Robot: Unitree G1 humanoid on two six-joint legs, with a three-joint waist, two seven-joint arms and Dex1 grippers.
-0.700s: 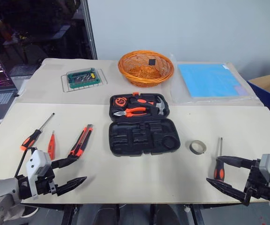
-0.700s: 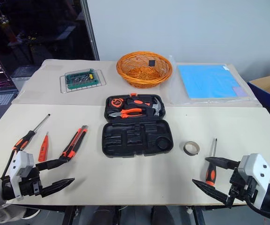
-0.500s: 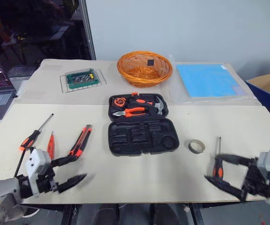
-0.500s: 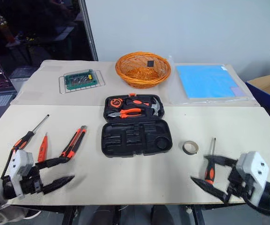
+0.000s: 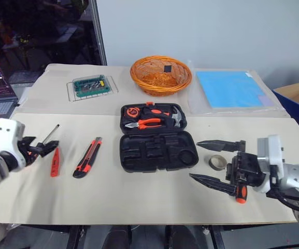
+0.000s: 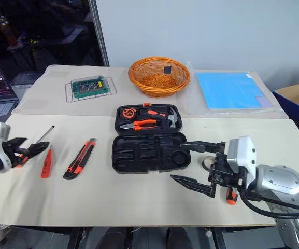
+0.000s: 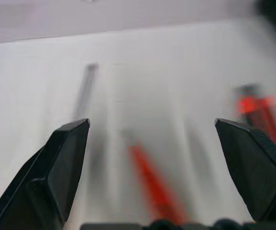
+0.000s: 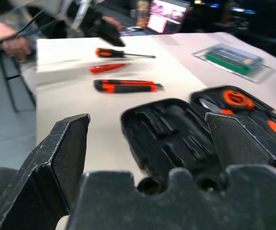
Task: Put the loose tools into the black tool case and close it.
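The black tool case [image 5: 158,137] lies open mid-table [image 5: 139,192], the left gripper [image 5: 41,150] spread empty near the left edge, the right gripper [image 5: 215,162] spread empty above the tape roll [image 5: 217,162].

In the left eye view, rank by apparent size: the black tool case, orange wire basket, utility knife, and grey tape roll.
1. Black tool case, lying open.
2. Orange wire basket; it sits farther from the camera, so its true size is understated.
3. Utility knife.
4. Grey tape roll, partly behind the right tool.

Black tool case [image 5: 158,139] open mid-table; utility knife [image 5: 87,157] left.
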